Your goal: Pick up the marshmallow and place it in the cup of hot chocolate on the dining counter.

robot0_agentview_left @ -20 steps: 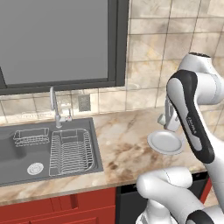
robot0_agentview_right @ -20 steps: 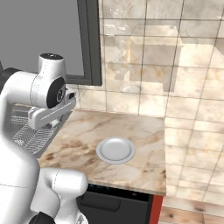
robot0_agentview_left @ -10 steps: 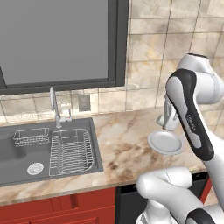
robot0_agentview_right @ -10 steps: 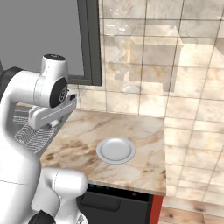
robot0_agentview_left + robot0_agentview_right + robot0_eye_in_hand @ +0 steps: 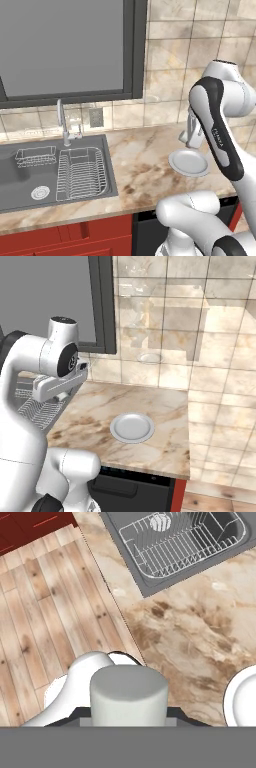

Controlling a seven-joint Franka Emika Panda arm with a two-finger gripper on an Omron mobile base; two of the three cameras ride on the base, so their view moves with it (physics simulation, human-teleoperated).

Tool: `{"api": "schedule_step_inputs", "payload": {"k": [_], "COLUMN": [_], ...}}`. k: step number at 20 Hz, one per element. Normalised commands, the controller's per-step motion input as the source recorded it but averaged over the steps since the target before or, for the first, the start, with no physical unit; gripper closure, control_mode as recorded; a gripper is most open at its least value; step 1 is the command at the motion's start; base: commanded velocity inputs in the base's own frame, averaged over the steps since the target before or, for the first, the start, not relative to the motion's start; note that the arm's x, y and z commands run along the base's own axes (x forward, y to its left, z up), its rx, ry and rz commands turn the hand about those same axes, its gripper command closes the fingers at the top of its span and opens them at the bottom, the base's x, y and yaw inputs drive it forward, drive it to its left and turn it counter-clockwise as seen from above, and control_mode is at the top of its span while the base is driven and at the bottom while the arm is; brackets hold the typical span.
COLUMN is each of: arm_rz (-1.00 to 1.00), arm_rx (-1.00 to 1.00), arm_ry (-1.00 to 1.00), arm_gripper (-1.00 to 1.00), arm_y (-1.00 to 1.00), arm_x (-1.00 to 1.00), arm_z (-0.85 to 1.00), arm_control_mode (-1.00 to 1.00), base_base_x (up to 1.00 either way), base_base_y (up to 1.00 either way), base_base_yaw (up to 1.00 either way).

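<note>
Hand view: marshmallow (image 5: 129,694) sits gripped in the closed hand (image 5: 129,714), above the counter (image 5: 190,627).

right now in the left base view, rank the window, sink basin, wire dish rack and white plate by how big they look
1. window
2. sink basin
3. wire dish rack, sitting in the sink
4. white plate

The window stands farther back than the others yet looks largest, so the order seems safe.
</note>
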Motion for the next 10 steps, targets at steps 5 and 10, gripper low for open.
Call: {"api": "schedule_step_inputs", "payload": {"k": [5,10], "arm_rz": [0.0,0.0], "arm_rx": [0.0,0.0], "arm_ry": [0.0,0.0], "arm_gripper": [1.0,1.0], "arm_y": [0.0,0.0], "arm_x": [0.0,-0.07], "arm_z": [0.0,-0.02], "arm_control_mode": [-1.0,1.0], "base_base_x": [0.0,-0.37], "base_base_y": [0.0,0.07], "base_base_yaw": [0.0,0.05]}}
